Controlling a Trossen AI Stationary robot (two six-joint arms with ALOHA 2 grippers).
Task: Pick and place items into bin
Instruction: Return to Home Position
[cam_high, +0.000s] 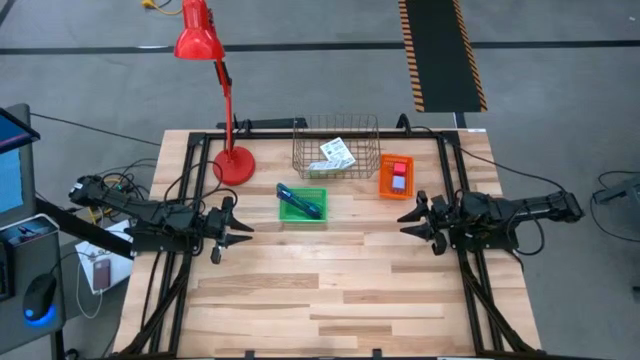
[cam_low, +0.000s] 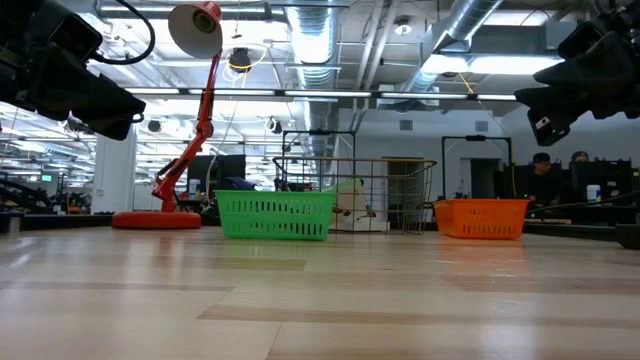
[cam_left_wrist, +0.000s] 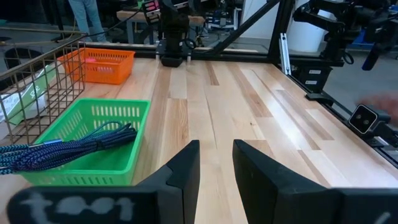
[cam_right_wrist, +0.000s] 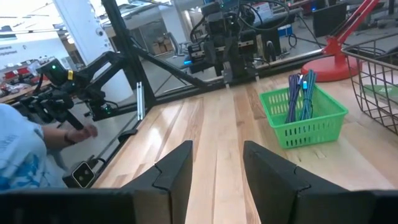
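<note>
Three baskets stand at the far middle of the table. A wire basket (cam_high: 337, 128) holds a white printed packet (cam_high: 337, 153). A green basket (cam_high: 295, 214) holds long dark blue and teal things (cam_high: 300, 200), which look like braided cord (cam_left_wrist: 74, 146) in the left wrist view. An orange basket (cam_high: 383, 178) holds a pink-red block (cam_high: 400, 167) and a pale blue-grey block (cam_high: 399, 183). My left gripper (cam_high: 244, 231) hovers at the table's left side, level and pointing right, open with nothing between its fingers (cam_left_wrist: 186, 168). My right gripper (cam_high: 404, 221) hovers at the right side, pointing left, open and empty too (cam_right_wrist: 217, 163).
A red desk lamp (cam_high: 215, 70) stands on its round base (cam_high: 233, 165) at the far left, left of the wire basket. The near half of the wooden table (cam_high: 330, 300) is bare wood. A person's sleeve and hand (cam_right_wrist: 74, 134) show beside the table.
</note>
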